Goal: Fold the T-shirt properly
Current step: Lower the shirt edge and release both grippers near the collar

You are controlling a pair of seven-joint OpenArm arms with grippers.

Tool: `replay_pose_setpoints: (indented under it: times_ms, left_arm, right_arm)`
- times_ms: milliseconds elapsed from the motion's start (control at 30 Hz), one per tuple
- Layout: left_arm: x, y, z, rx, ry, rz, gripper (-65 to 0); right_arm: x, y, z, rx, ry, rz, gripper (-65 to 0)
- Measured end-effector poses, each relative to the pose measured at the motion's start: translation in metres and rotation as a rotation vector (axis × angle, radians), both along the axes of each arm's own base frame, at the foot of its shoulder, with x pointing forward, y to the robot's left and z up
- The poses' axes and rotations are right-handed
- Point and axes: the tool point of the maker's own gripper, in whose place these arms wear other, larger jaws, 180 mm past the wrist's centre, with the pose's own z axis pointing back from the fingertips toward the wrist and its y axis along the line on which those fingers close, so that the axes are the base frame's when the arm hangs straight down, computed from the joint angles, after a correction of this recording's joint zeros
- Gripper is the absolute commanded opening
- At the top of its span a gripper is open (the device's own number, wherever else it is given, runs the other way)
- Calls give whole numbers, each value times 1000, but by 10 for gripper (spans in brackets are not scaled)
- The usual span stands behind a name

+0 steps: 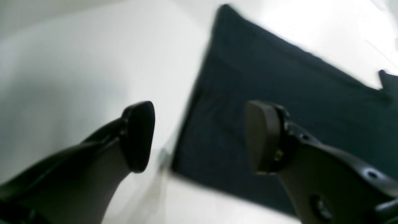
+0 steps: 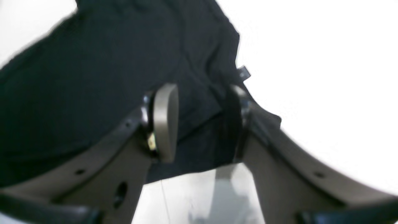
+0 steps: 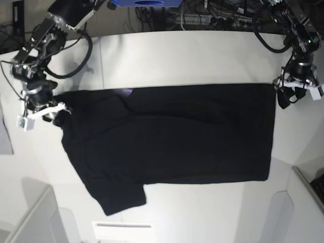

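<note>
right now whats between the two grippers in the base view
Only the T-shirt, spread flat across the table, lies between the left gripper and right gripper in the base view.

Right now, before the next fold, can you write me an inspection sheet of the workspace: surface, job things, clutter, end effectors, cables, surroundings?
Surface: white table, bare around the cloth.
Job things: black T-shirt spread flat across the table, one sleeve sticking out at the near edge; a small purple patch shows at the far edge.
Clutter: grey cloth at the base view's left margin.
End effectors: left end effector open, above the shirt's corner, holding nothing. Right end effector open, its fingers above the shirt with no cloth between them.
Cables: black cables loop along the right arm; more behind the table.
Surroundings: white panels near the front corners.
</note>
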Motion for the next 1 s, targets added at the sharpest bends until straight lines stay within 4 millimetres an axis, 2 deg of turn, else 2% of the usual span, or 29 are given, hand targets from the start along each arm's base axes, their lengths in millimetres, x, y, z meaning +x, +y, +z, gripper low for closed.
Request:
replay_pose_setpoints:
  times_ms: [67, 133, 200, 300, 433, 633, 800, 933, 1000]
  left_arm:
    - [-21, 3, -12, -23, 34, 49, -216]
    - [-33, 5, -19, -41, 51, 83, -216]
    - [-37, 5, -30, -53, 71, 75, -216]
    - [-37, -3, -42, -75, 80, 20, -216]
    - [-36, -3, -63, -116, 112, 33, -216]
    - [-19, -5, -68, -160, 84, 45, -216]
    - [6, -21, -77, -213, 59, 10, -216]
    - [17, -24, -81, -250, 27, 12, -216]
    - [17, -24, -81, -252, 26, 12, -216]
  right_arm:
    - [-16, 1, -6, 15, 1, -30, -401]
    - [-36, -6, -21, 11, 58, -56, -399]
    - [-50, -13, -32, 11, 95, -82, -380]
    - [-59, -5, -58, 68, 153, -75, -290]
    - [-71, 1, -93, 134, 245, -83, -275]
    - [-61, -6, -85, 116, 165, -111, -273]
    - [-47, -5, -81, 123, 140, -109, -273]
    - [-35, -5, -85, 159, 131, -120, -273]
    - [-35, -13, -91, 178, 136, -154, -273]
